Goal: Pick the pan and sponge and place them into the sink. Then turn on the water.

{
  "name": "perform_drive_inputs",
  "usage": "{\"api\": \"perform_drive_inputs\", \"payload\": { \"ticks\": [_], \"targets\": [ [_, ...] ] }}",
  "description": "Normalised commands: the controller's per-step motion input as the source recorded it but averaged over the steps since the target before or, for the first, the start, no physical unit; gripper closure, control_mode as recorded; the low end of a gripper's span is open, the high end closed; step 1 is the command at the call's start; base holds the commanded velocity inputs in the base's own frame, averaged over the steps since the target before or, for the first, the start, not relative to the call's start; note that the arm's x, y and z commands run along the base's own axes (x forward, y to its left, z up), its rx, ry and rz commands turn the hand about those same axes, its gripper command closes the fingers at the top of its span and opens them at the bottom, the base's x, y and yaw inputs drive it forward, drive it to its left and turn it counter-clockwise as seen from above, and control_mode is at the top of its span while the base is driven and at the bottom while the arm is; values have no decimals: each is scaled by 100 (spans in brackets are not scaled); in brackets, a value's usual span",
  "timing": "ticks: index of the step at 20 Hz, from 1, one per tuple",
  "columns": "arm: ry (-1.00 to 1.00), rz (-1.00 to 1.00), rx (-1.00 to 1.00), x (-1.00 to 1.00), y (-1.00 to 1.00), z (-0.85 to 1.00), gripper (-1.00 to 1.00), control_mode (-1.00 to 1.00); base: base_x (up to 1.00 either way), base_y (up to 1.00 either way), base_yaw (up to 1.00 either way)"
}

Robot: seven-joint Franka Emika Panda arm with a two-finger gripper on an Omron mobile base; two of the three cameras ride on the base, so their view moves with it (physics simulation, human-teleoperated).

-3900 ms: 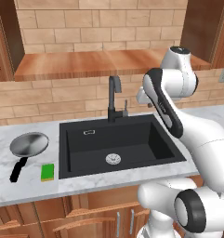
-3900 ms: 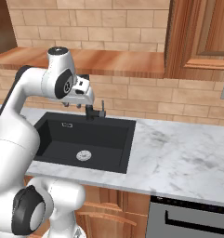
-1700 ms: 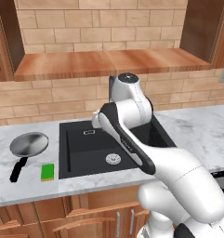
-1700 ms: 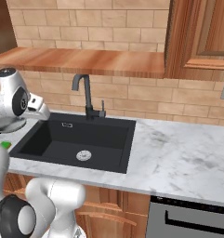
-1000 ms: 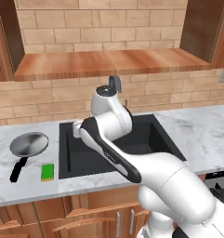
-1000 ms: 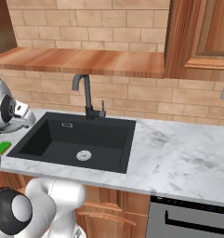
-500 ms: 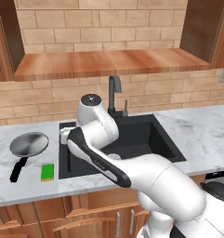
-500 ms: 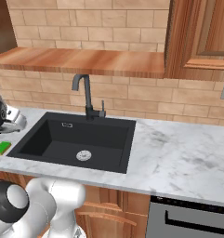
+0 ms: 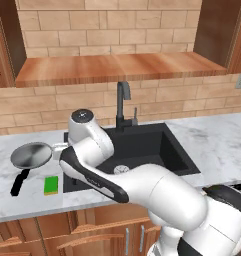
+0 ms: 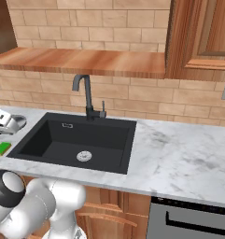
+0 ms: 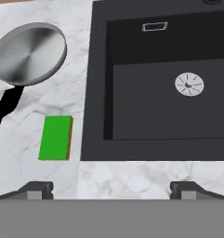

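The silver pan (image 11: 29, 53) lies on the marble counter left of the black sink (image 11: 169, 116), its black handle (image 11: 4, 109) pointing toward the counter's front. The green sponge (image 11: 55, 138) lies flat between the handle and the sink's left rim. My gripper (image 11: 111, 190) hovers open above the counter's front strip, by the sink's front-left corner, with nothing between its fingertips (image 11: 36, 188). In the left base view the pan (image 9: 31, 155) and sponge (image 9: 51, 185) sit left of the sink (image 9: 162, 145), and the arm reaches just right of them. No water is in view at the faucet (image 9: 123, 105).
A wooden shelf (image 9: 117, 67) juts from the brick wall above the faucet. Marble counter (image 10: 179, 154) stretches right of the sink, with an appliance front (image 10: 193, 219) below it. The round drain (image 11: 189, 84) sits in the basin floor.
The arm has swung left from over the sink to the sink's left edge, near the pan and sponge. Pan and sponge have not moved. The jaws stay open.
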Motion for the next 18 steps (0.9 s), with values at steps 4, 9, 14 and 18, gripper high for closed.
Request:
{"api": "perform_drive_inputs", "payload": {
  "ticks": [4,9,14,18],
  "targets": [
    [0,-3,0,11,39,-13,-100,-100,0,0,0],
    [0,-3,0,9,39,-13,-100,-100,0,0,0],
    [0,-2,0,16,36,-17,-100,-100,0,0,0],
    [0,0,3,12,34,-18,-100,-100,0,0,0]
  ]
}}
